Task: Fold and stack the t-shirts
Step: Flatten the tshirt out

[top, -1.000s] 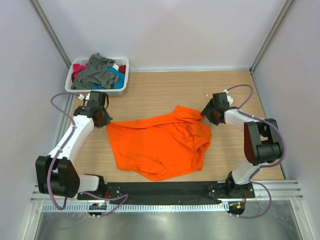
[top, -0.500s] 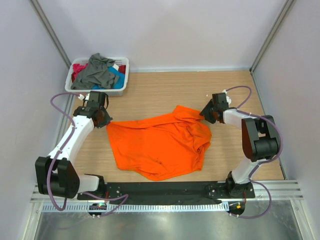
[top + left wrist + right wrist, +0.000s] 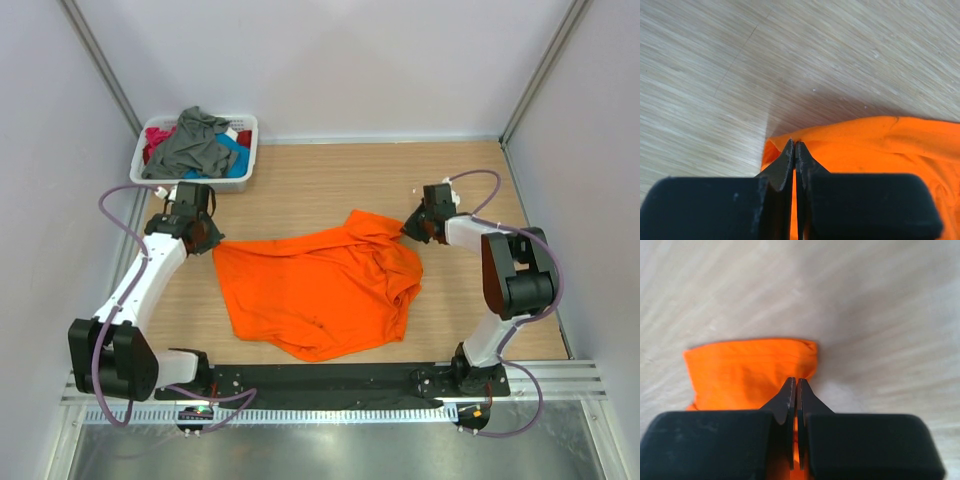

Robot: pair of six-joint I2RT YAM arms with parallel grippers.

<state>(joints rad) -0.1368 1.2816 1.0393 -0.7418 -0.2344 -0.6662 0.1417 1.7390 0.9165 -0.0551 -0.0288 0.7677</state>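
The left gripper (image 3: 795,150) stays clenched and the right gripper (image 3: 795,387) has just closed on the orange tee (image 3: 315,285), the right nudged slightly farther off, on a wooden table (image 3: 330,180) between pale walls (image 3: 330,60).

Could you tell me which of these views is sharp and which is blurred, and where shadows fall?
Top external: sharp and evenly lit, the orange t-shirt crisp. Left wrist: table grain sharp, a soft shadow beside the shirt's edge ahead of the left gripper. Right wrist: wood grain streaked and blurred around the right gripper; the shirt's outline soft.
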